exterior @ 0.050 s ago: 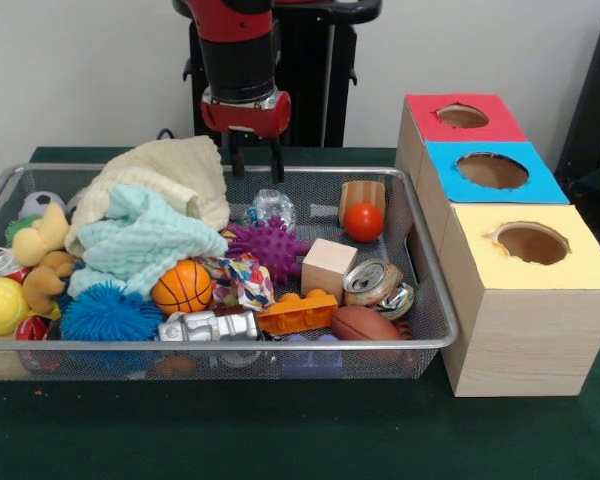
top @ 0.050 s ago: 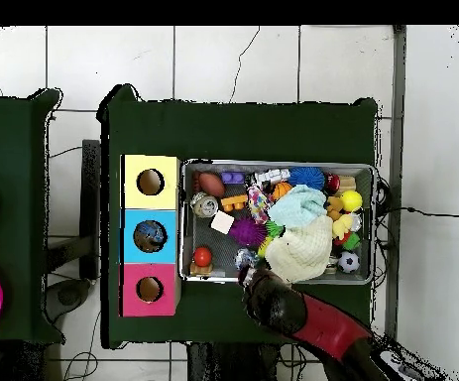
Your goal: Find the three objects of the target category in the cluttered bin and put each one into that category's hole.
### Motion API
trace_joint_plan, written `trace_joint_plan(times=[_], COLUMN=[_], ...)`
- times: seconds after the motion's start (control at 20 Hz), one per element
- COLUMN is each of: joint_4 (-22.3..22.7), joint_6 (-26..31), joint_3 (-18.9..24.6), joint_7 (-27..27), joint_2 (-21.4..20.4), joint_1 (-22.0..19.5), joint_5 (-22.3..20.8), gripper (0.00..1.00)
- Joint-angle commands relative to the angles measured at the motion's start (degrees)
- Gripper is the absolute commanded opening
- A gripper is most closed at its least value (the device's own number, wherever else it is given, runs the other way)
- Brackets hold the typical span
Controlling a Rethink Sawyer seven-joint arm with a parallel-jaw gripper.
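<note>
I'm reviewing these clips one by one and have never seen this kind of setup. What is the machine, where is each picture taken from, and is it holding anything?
The machine is a red and black robot arm ending in a gripper. One picture looks across the table at it; the other looks straight down from above.

On the green table sits a wire mesh bin full of mixed things: a cream knitted cloth, a mint cloth, a small orange basketball, a purple spiky ball, a plain wooden cube and a crushed drink can.

Beside the bin stands a wooden box row with round holes in a red top, a blue top and a yellow top.

The gripper hangs over the bin's far rim. It appears to hold nothing.
</note>
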Motion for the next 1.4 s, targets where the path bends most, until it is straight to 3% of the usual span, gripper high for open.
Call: trace_joint_plan(times=[0.05,0.3,0.7,1.1,1.4], joint_4=[3.4,2.3,-3.1,-5.2,-5.1], joint_6=[-1.3,-3.7,-9.6,-11.8,-11.4], joint_3=[8.2,7.3,2.6,0.7,0.0], joint_7=[13.2,12.4,10.5,9.6,9.3], joint_2=[-1.1,1.4,7.7,8.8,7.2], joint_1=[-2.0,-1.6,0.4,1.1,2.1], joint_5=[3.7,3.1,0.6,-0.3,-0.4], gripper=[1.00,1.00,1.00,1.00,1.00])
